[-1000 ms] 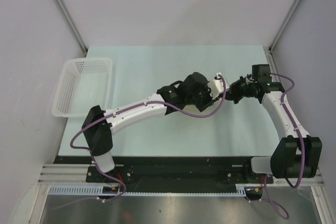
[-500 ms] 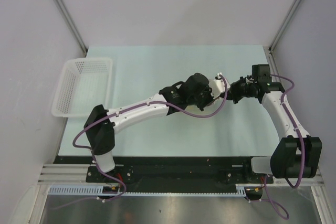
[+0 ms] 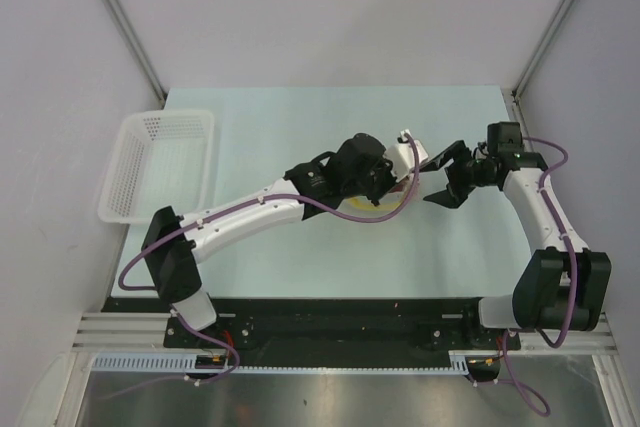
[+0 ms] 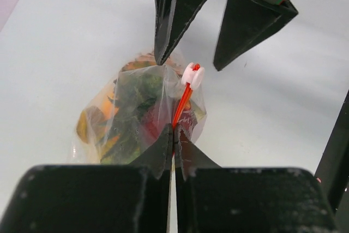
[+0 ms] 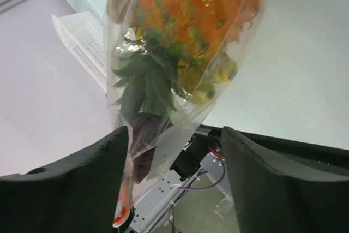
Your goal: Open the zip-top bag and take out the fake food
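Observation:
The zip-top bag (image 4: 143,105) hangs clear and crinkly. Its orange-red zip strip (image 4: 183,102) carries a white slider (image 4: 192,75). My left gripper (image 4: 173,135) is shut on the bag's top edge at the strip. Inside the bag lies the fake food (image 5: 199,4): an orange pineapple, green leaves (image 5: 146,88), and yellow and dark red pieces. My right gripper (image 5: 174,181) is open, and the bag's mouth end hangs between its fingers, against the left one (image 5: 82,189). From above, the left gripper (image 3: 410,175) faces the open right gripper (image 3: 433,177); the left wrist mostly hides the bag there.
A white perforated basket (image 3: 160,115) stands at the table's left edge, also seen in the right wrist view as a basket (image 5: 82,42). Purple cables loop along both arms. Grey walls close in the table at the back and sides.
My left gripper has shut on the bag's zip edge. My right gripper has opened and let go of the bag. The left arm has shifted slightly left.

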